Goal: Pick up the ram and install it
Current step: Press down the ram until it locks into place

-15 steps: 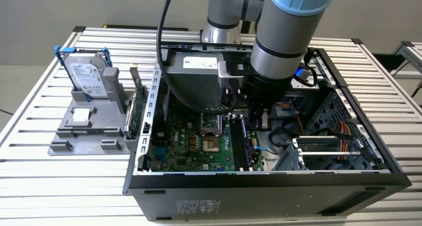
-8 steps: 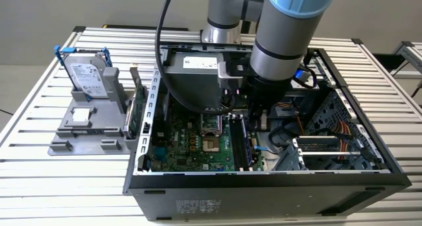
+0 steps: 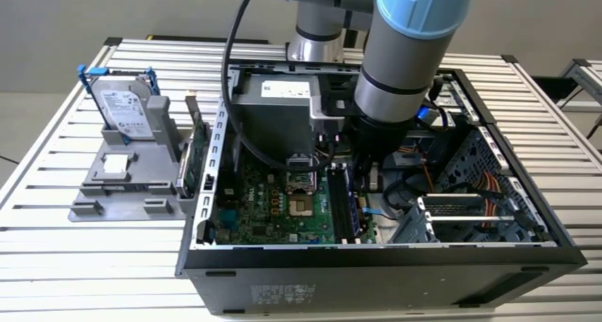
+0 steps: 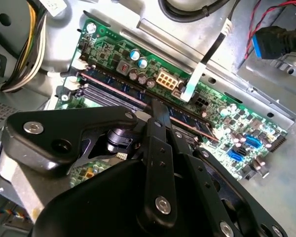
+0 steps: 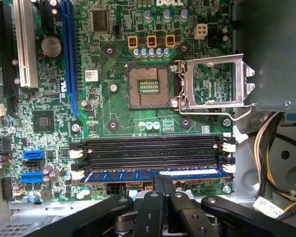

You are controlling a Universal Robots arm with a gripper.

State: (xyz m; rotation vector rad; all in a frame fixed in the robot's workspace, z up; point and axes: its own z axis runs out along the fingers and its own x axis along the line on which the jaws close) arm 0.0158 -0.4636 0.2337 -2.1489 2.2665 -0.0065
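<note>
Slatted metal tabletop [image 3: 56,167] carries an open computer case [image 3: 526,258], its side walls hemming in the arm. Inside, the green motherboard [image 5: 138,113] shows the ram [image 5: 153,174] lying in the outermost slot, beside three empty slots. End effector [image 5: 164,183] is clenched on the ram's edge.

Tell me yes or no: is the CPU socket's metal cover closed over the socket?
No. In the first wrist view the metal cover is swung open beside the bare CPU socket.
</note>
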